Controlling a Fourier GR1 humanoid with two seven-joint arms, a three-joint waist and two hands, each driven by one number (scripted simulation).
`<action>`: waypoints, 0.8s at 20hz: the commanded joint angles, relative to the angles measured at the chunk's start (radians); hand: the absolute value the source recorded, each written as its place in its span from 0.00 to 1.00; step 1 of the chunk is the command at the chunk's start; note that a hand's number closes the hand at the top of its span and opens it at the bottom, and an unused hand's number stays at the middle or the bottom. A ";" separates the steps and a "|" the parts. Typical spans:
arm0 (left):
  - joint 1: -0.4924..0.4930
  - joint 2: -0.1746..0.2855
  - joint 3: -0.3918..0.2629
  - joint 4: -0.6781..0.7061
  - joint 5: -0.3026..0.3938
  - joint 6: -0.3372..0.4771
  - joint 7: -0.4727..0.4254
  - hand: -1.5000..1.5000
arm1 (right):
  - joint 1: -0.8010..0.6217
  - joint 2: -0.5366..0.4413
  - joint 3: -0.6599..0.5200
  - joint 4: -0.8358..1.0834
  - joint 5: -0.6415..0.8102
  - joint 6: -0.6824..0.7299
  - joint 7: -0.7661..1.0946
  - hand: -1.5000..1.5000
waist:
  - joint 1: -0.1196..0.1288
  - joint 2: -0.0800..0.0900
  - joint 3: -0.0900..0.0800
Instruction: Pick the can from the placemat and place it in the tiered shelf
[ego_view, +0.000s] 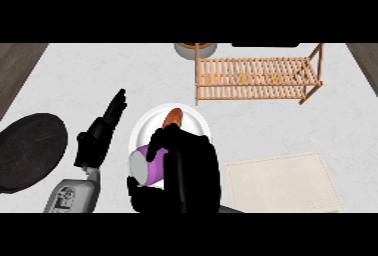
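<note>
Fingers (167, 136) of the right hand (184, 167) were curled round the purple can (150, 169), its grey end turned left. The can was held over the near rim of the white plate (149, 120), well clear of the beige placemat (280, 182) by the near right edge of the desk (88, 75). Step in hand, as judged: transport. The next move called for carrying the can toward the far edge, to the wooden tiered shelf (255, 75). The left hand (100, 137), fingers straight, rested at left.

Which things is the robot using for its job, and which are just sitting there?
For the job: purple can, right hand curled round it, placemat, wooden tiered shelf.
Just lying about: white plate with brown food, dark round disc, grey pot, open left hand.
</note>
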 joint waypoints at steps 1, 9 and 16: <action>-0.052 0.020 0.033 0.014 0.026 -0.017 0.028 0.50 | -0.098 0.013 -0.042 -0.040 0.096 0.040 0.282 1.00 | -0.016 -0.003 -0.001; -0.005 0.012 0.020 -0.016 0.020 -0.013 0.022 0.50 | -0.234 0.013 -0.192 -0.078 0.214 0.216 0.316 1.00 | -0.016 -0.004 0.000; -0.017 -0.002 0.015 0.036 0.000 0.006 -0.013 0.50 | -0.379 0.013 -0.372 -0.022 0.204 0.317 0.257 1.00 | -0.011 0.003 0.000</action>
